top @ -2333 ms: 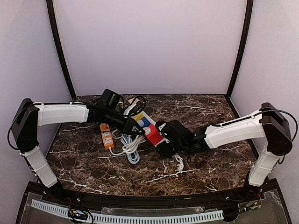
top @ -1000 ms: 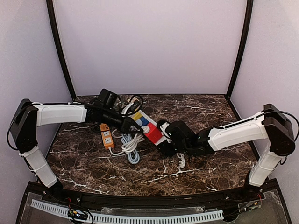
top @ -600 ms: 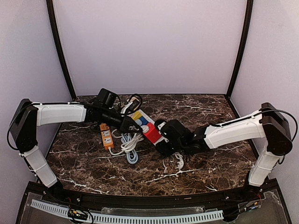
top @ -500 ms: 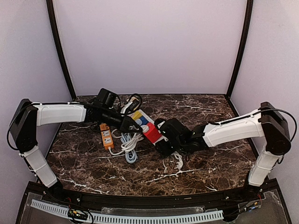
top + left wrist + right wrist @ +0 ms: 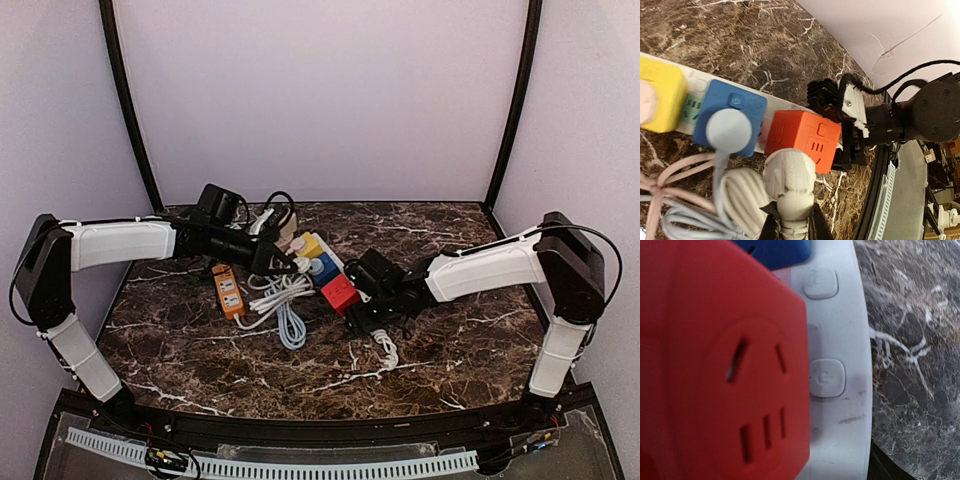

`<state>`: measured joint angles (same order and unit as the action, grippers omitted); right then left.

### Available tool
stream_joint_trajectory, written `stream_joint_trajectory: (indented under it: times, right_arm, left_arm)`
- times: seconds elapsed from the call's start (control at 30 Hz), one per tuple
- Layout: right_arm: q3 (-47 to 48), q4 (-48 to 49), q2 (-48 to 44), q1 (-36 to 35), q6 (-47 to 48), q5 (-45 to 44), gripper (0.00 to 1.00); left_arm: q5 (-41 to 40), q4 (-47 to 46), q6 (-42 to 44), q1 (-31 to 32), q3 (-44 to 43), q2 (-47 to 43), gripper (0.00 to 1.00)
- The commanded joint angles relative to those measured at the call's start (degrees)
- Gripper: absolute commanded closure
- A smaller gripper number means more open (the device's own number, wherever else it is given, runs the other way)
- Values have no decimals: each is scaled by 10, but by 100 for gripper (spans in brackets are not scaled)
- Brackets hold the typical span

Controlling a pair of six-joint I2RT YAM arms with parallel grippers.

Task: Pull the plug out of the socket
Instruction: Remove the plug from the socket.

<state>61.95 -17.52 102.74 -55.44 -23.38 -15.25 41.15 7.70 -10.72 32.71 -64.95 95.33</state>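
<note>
A: Entry one, the change. Largest item first.

B: Power strip (image 5: 850, 330): white, several sockets. It has shifted slightly on the bench (image 5: 470, 330) since a moment ago, and its red end now lies nearer the right arm. Right tool (image 5: 362, 305): jaws wide, set across the strip's end just beyond the red cube (image 5: 340, 293). I judge that it clamps the strip and steadies it.

A: And the task's thing?

B: White plug (image 5: 789, 177): pinched at its neck by the left tool (image 5: 792, 222), jaws nearly closed on it. That tool has drawn back toward its own side. The plug now sits to the left of the red cube and, from above, apart from it. The cube face seen from the right wrist shows bare slots.

A: Meaning?

B: Judged: the plug is out of its socket. The pull looks done, and only a release remains.

A: Entry two, surroundings, same order.

B: Coiled white cable (image 5: 287, 318): on the bench between the arms. Orange strip (image 5: 229, 291): just beside the coil, on the left arm's side. Yellow cube (image 5: 660, 95) and blue cube (image 5: 735, 112): both seated on the power strip. Grey round plug (image 5: 729, 131): plugged into the blue cube. Loose white cord end (image 5: 385, 347): near the right tool.

A: Obstructions?

B: The coil and a pink lead (image 5: 657, 192) lie close under the left tool and could snag the plug's cable. The grey round plug sits just beside the white one.
</note>
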Motion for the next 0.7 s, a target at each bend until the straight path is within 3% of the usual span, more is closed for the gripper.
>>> stream_joint_trajectory:
  times: [0.0,0.67]
  right_arm:
    - [-5,-76,13,27,-52,-49,100]
    - [-42,-23,-32,27,-38,-41,100]
  left_arm:
    - [-4,-23,-9,-20,-3,-46,99]
    - [-40,-17,0,-23,-2,-72,99]
